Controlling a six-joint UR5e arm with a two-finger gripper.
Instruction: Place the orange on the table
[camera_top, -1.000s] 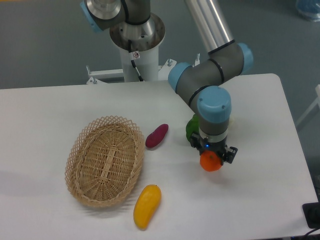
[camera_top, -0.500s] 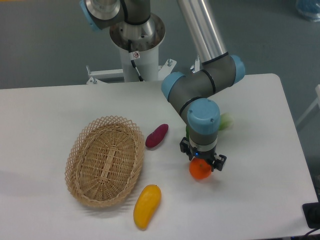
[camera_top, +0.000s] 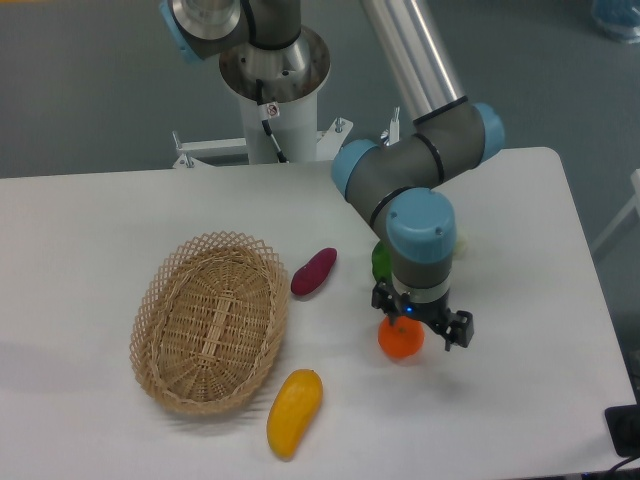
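Orange (camera_top: 400, 340) rests on white table (camera_top: 520, 300); gripper (camera_top: 421, 326) above.

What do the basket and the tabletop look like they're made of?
The basket looks like woven wicker or rattan, tan and matte, with an open lattice rim. The table looks like a smooth white laminate or painted board, with a faint sheen; which one is unclear.

No readable text, label, brand, number or sign was found anywhere in the view. A small white tag (camera_top: 272, 111) was seen on the far robot pedestal (camera_top: 274, 75), but any marking on it was too small to be read.
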